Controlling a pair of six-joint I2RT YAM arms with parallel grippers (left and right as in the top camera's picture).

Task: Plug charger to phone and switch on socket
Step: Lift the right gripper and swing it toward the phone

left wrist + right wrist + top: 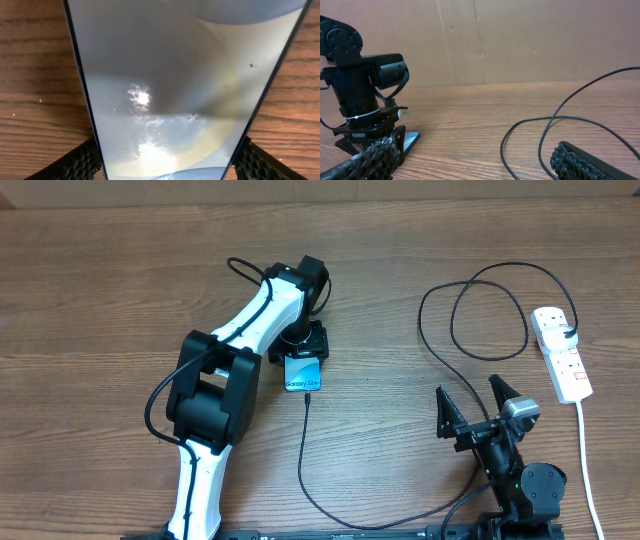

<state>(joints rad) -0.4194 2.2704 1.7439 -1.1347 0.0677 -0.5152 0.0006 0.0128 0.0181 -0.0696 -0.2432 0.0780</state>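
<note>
The phone [304, 373] lies mid-table, its teal screen with "Galaxy" text facing up. My left gripper [299, 348] reaches down over its far end. In the left wrist view the phone [170, 75] fills the frame and both black finger pads of the left gripper [167, 167] press its side edges. The black charger cable [303, 450] meets the phone's near edge, runs toward me, then loops right and up to the socket [563, 358]. The socket is a white strip with red switches and a black plug. My right gripper [478, 406] is open and empty, left of the socket.
The socket's white cord [586, 465] runs down the right side to the front edge. Cable loops [470, 300] lie between my right gripper and the socket, and show in the right wrist view [540, 130]. A cardboard wall [520, 40] stands behind the table.
</note>
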